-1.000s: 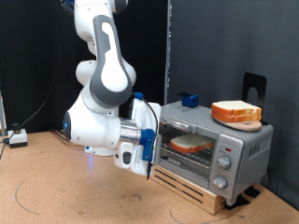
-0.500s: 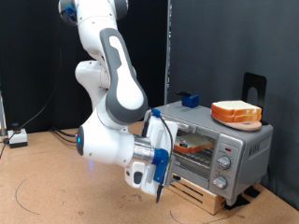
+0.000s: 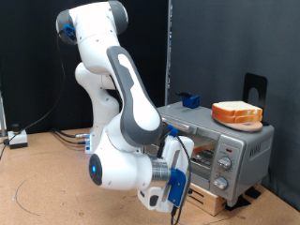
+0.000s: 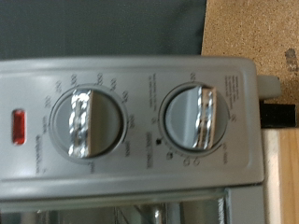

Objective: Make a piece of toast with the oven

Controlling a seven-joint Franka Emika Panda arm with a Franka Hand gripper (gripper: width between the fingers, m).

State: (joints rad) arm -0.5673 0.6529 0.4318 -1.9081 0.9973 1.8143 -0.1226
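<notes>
Gripper [image 3: 180, 190] by oven [image 3: 241, 147] w/ 2 knobs [image 4: 82, 122], 1 slice pile [image 3: 236, 113] atop.

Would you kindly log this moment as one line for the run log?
end effector: low before oven front, holding nothing visible | wrist view: two knobs close up | bread slices on oven top

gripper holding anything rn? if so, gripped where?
Nothing shows between the fingers. The gripper hangs low in front of the oven, and the wrist view shows only the oven's two knobs, with no fingers in frame.
</notes>
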